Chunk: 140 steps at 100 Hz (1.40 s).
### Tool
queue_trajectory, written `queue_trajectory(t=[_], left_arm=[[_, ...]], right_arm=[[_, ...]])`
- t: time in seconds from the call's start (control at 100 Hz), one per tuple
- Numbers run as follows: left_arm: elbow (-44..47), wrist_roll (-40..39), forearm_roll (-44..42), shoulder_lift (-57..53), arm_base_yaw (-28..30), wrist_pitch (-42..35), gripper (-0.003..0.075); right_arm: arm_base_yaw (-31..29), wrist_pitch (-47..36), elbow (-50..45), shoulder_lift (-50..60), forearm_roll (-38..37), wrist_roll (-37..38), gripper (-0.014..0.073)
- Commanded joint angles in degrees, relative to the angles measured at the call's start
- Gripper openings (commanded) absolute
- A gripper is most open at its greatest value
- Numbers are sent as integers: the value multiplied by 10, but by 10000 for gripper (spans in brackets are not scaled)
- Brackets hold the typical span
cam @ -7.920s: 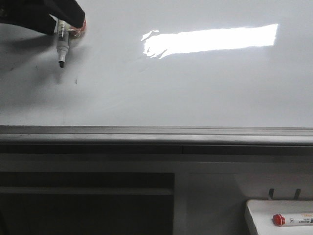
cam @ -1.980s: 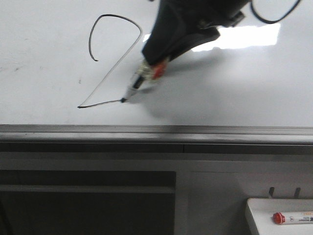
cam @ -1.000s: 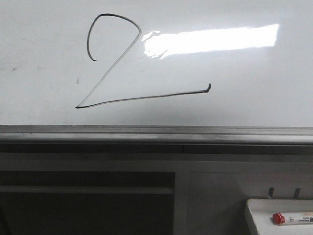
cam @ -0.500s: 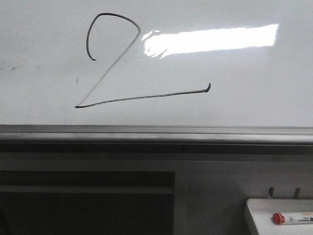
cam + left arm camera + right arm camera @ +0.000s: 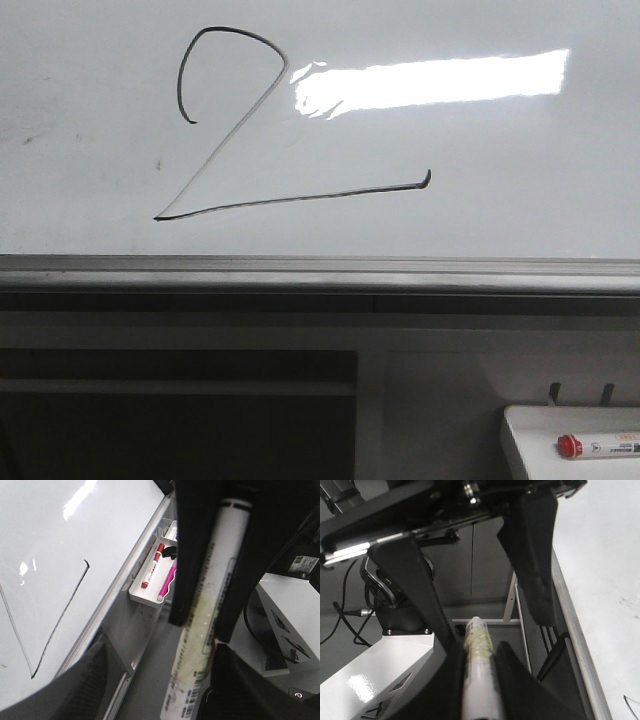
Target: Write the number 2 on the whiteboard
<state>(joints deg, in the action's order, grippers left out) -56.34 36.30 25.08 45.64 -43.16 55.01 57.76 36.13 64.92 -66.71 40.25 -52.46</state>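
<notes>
- the number 2 (image 5: 225, 125) sits on the left part of the whiteboard (image 5: 500, 200), above its grey lower edge
- its hook is at the top, the diagonal runs down to the left, and the long base stroke runs right, rising slightly
- the left gripper (image 5: 212, 560) is open around a marker (image 5: 205, 630) lying lengthwise between its fingers
- the right gripper (image 5: 480, 585) is closed on the marker

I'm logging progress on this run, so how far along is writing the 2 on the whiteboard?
Done: the number 2 stands whole on the whiteboard, hook, diagonal and base stroke with a small upturn at its end. In hand: the left gripper is open around a marker, off the board; the right gripper is shut on the marker, away from the writing. Left: nothing of the figure looks missing; at most, putting the marker away.
</notes>
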Motion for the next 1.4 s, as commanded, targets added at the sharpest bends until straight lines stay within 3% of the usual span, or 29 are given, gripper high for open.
queue_trajectory(t=[0.0, 0.17, 0.27, 0.46, 0.58, 0.65, 0.82, 0.89, 1.11, 1.21, 1.3, 1.39], left_arm=[[-18, -1, 23, 8, 0, -28, 417], [-18, -2, 23, 26, 0, -6, 372], [-18, -2, 23, 34, 0, 2, 272], [-18, -2, 23, 36, 0, -2, 3], [-18, -2, 23, 36, 0, -7, -20], [-18, -2, 23, 36, 0, -14, -20], [-18, -4, 23, 36, 0, -41, -20], [-18, -11, 23, 36, 0, -59, -20], [2, -108, -24, 34, 0, -170, -20], [33, -234, -141, 33, 17, -236, -20], [77, -363, -231, 34, 52, -310, -20], [125, -446, -265, 45, 100, -402, -20]], right_arm=[[3, -31, 16, 9, 19, -9, -50], [3, -31, 16, 10, 19, -9, -50], [3, -31, 16, 12, 23, -9, -50], [3, -22, 16, 12, 23, -9, -50], [3, -21, 16, 12, 23, -9, -31], [3, -21, 16, 12, 23, -9, 56], [2, -42, 16, 19, 23, -9, 447], [-4, -69, 16, 34, 23, -9, 499], [-78, -117, 16, 117, 15, -9, 375], [-139, -94, 15, 158, 14, -9, 216], [-186, -48, 15, 194, 13, -9, -66], [-217, -14, 9, 218, 13, -4, -68]])
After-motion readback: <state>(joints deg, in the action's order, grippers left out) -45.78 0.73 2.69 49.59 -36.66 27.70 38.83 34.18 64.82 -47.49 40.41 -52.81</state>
